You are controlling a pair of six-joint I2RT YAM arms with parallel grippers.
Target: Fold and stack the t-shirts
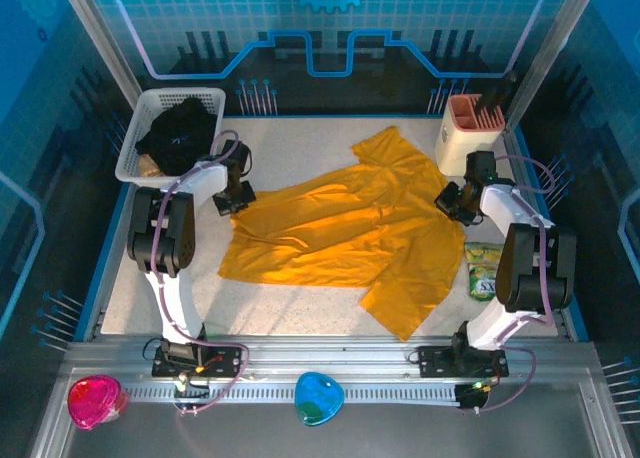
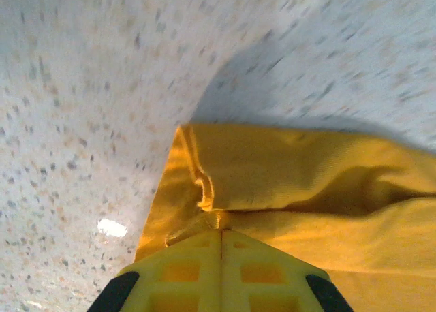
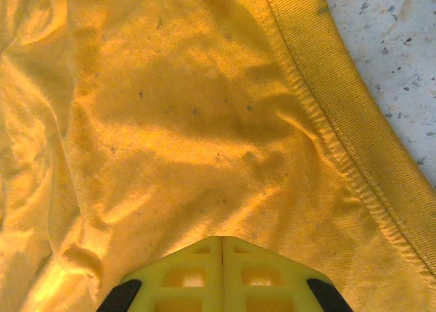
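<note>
Speckled tabletop (image 1: pixel 300 303): yellow t-shirt (image 1: pixel 350 228) lies spread between the grippers. Left gripper (image 2: pixel 221 234) clenched on a bunched corner; right gripper (image 3: pixel 221 240) shut on nothing above cloth beside the ribbed band (image 3: pixel 354 142). Risk: thin pinches slip on lifting, skewing the fold. Beyond left gripper, black t-shirt (image 1: pixel 178 133) sits in mesh basket (image 1: pixel 133 143).

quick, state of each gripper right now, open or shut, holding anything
left gripper: shut, pinching an edge of the yellow t-shirt
right gripper: shut, holding nothing, above the same yellow t-shirt
</note>
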